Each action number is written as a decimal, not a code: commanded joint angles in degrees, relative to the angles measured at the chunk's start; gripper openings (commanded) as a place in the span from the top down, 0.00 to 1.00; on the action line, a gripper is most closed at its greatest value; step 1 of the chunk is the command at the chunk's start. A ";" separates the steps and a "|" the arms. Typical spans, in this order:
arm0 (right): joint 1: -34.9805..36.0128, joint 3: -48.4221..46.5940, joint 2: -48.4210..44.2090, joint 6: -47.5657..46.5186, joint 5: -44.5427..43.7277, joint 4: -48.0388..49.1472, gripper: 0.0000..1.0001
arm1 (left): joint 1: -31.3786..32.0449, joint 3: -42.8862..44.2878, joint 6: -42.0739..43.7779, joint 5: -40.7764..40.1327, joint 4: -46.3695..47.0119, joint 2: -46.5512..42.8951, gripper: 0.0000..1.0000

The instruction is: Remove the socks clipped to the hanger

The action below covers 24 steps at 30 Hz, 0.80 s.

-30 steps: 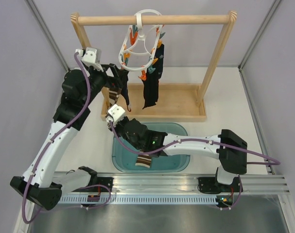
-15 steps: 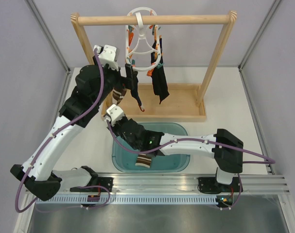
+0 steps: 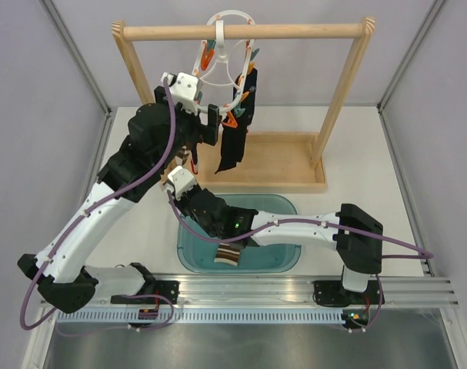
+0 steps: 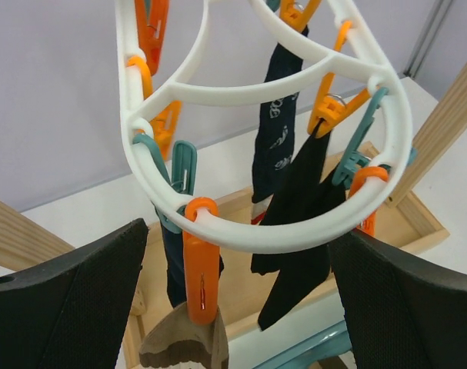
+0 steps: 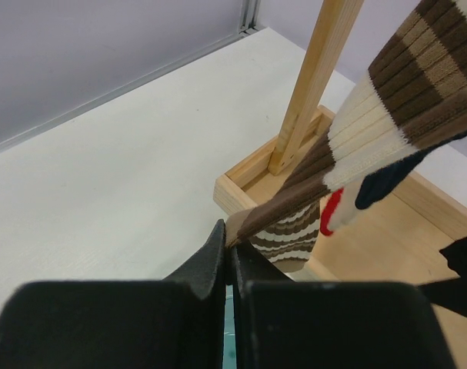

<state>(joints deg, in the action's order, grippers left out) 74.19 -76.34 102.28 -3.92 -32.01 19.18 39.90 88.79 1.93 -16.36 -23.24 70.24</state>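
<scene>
Upper centre of the top view, the hanger (image 3: 220, 34) is hanging off the rail (image 3: 295, 31). You're pinching the striped sock (image 5: 387, 115) by its tip in the right gripper (image 5: 231, 244), tensioning it. The left gripper (image 4: 237, 300) is gaping around its orange peg (image 4: 201, 277), likely to squeeze it free.

You were working in a robotics lab test cell: plain grey panel walls (image 3: 33, 92) in metal framing closed in a white table (image 3: 356, 177), and both arm bases (image 3: 347, 292) sat bolted to a slotted aluminium rail (image 3: 256, 286) at its near edge.
</scene>
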 commanded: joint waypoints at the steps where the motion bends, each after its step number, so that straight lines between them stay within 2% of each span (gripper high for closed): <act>1: 0.43 -2.42 0.64 -0.12 -0.86 0.16 0.99 | 0.35 2.61 3.07 -4.63 -1.10 1.39 0.00; 10: 0.51 -1.63 0.20 0.76 0.02 0.59 0.99 | 0.35 6.21 4.48 -9.56 -2.24 5.43 0.01; 14: 0.51 -0.57 -0.50 1.11 0.19 1.56 0.99 | 0.44 7.71 5.09 -12.28 -2.33 7.02 0.09; 24: 0.51 1.80 -2.78 1.90 0.63 2.09 0.99 | 0.44 8.06 6.15 -18.70 -2.07 8.60 0.19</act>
<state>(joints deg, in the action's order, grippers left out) 74.19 -75.96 102.17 -3.16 -31.94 19.88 40.38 94.08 5.93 -30.11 -27.70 79.02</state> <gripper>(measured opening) 0.012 0.816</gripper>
